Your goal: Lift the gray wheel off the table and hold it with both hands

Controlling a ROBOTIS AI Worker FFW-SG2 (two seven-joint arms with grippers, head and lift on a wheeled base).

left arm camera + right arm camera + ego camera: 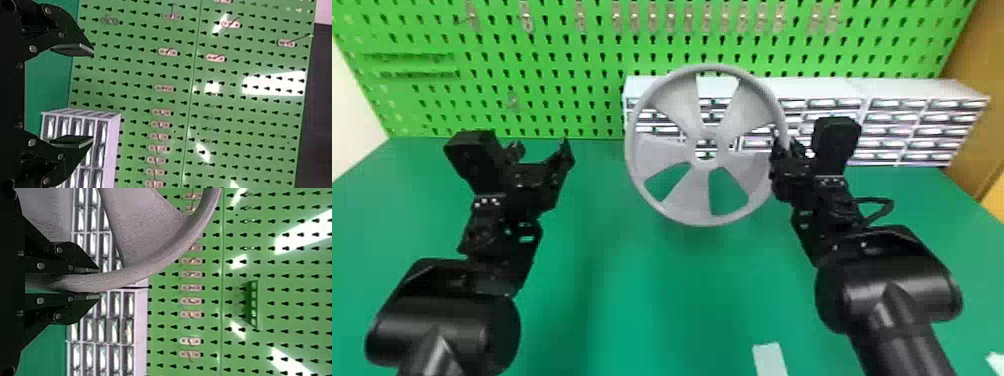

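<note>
The gray wheel (682, 199) is raised above the green table, its spoked face turned toward the head camera. My right gripper (782, 150) is shut on the wheel's right rim; in the right wrist view the rim of the wheel (137, 272) runs between the two fingers of the right gripper (92, 282), pinched from both sides. Off to the wheel's left, with a wide gap between them, my left gripper (544, 152) stands open and holds nothing. Its fingers are spread far apart in the left wrist view, where the left gripper (88, 95) faces the pegboard.
White drawer cabinets (907, 90) stand at the back right, behind the wheel and right gripper. A green pegboard (552, 55) with metal hooks rises along the table's back edge. A pale strip (770, 359) lies on the table (642, 295) near the front.
</note>
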